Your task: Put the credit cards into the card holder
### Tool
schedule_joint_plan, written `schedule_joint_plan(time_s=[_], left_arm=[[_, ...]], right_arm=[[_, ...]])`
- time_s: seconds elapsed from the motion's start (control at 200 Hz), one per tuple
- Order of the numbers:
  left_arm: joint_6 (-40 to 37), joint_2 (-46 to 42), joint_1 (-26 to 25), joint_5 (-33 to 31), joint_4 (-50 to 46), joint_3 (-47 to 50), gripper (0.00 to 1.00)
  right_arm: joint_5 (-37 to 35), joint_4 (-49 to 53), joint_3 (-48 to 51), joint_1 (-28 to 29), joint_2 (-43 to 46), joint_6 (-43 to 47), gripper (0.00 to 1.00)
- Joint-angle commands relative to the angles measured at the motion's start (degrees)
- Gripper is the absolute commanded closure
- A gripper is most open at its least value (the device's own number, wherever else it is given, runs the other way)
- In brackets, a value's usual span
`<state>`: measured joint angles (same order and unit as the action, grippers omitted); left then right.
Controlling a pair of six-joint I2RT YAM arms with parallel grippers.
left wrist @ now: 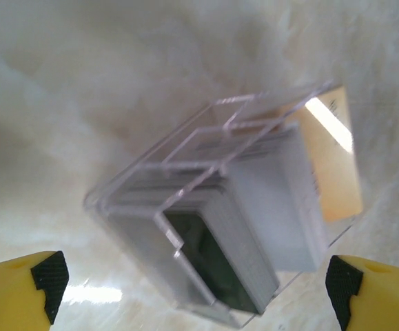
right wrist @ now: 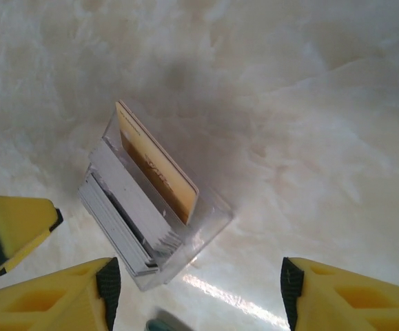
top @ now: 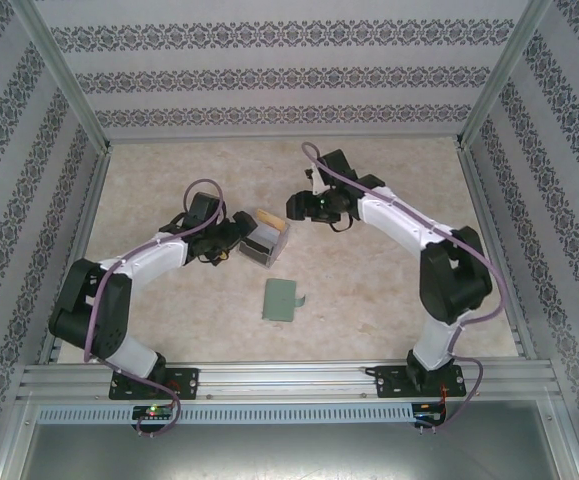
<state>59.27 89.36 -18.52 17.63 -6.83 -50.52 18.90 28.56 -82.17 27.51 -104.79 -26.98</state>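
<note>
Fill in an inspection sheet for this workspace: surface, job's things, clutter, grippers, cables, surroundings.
Surface: pale, glossy marbled table.
Job's things: cards, grey, dark and tan, stand on edge in a clear box; green wallet lies flat nearer the arm bases, apart from the box.
Clutter: nothing seen.
Grippers: left gripper open, fingers either side of the box, not gripping it; right gripper open, empty, facing the box.
Cables: purple cables run along both arms.
Surroundings: patterned walls; aluminium frame.
</note>
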Motion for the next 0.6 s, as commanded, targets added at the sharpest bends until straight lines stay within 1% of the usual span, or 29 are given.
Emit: schedule_joint_plan(time_s=[0.0,0.105,0.22,0.35,0.45,0.595], left_arm=[[2.6,3.9,2.5,5.8,10.9,0.0,0.02],[4.6,7.6,3.2,9.4,16.5,-0.7,0.03],[4.5,10.0,3.2,10.7,15.6,-3.0,0.04],[4.6,11.7,3.0,11.8,16.7,-3.4,0.05],[4.4,14.1,2.4,14.5,18.3,-5.2,0.06],[3.3,17.8,0.5,16.9,18.7,-9.3,0.07]], right_arm=[[5.0,-1.1,-5.5,-0.2,-5.0,-0.2,0.34],[6.4,-0.2,-11.1,-0.3,-10.8,-1.6,0.34],[8.2,-1.3,-13.7,-1.1,-15.0,-4.3,0.34],[10.2,-2.3,-14.3,-1.7,-16.8,-5.5,0.33],[14.0,-5.2,-11.5,-2.7,-16.4,-7.6,0.35],[15.1,-9.3,-4.2,-4.3,-12.0,-9.3,0.37]])
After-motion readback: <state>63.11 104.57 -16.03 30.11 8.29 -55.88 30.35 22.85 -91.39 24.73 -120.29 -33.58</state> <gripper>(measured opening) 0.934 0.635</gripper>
